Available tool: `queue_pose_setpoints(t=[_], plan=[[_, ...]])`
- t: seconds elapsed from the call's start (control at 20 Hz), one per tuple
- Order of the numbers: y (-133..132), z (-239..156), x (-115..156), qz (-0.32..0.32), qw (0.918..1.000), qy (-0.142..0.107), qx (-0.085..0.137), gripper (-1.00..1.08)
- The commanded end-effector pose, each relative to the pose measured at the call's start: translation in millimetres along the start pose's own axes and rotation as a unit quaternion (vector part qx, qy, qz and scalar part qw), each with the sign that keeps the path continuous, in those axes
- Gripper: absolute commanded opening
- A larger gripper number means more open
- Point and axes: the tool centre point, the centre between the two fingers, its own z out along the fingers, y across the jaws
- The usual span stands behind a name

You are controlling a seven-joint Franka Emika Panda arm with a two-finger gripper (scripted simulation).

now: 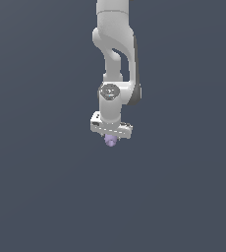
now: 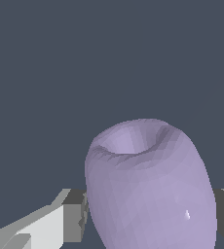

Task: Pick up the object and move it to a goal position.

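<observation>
The object (image 1: 110, 141) is a small pale purple rounded thing that peeks out just under the white gripper (image 1: 110, 140) in the middle of the exterior view. In the wrist view the object (image 2: 150, 187) fills the space between the two grey fingers (image 2: 74, 216), with a dimple facing the camera. Both fingers press against its sides, so the gripper (image 2: 150, 214) is shut on the object. The fingertips are hidden in the exterior view behind the hand.
The white arm (image 1: 116, 59) comes down from the exterior view's top centre. All around is a plain dark grey-blue ground (image 1: 46, 187) with no other objects, edges or marked goal showing.
</observation>
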Motion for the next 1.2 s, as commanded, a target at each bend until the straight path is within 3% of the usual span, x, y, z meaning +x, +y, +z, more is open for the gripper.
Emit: queue_pose_setpoints(t=[0.0,0.45,1.15], plan=[[-3.6,-7.8,1.4,0.000,1.0000,0.001,0.000,-1.00],[-28.1,-63.7,9.5,0.000,1.0000,0.000,0.000,-1.00],[-88.6,-200.2,30.9,0.000,1.0000,0.000,-0.001,-1.00]])
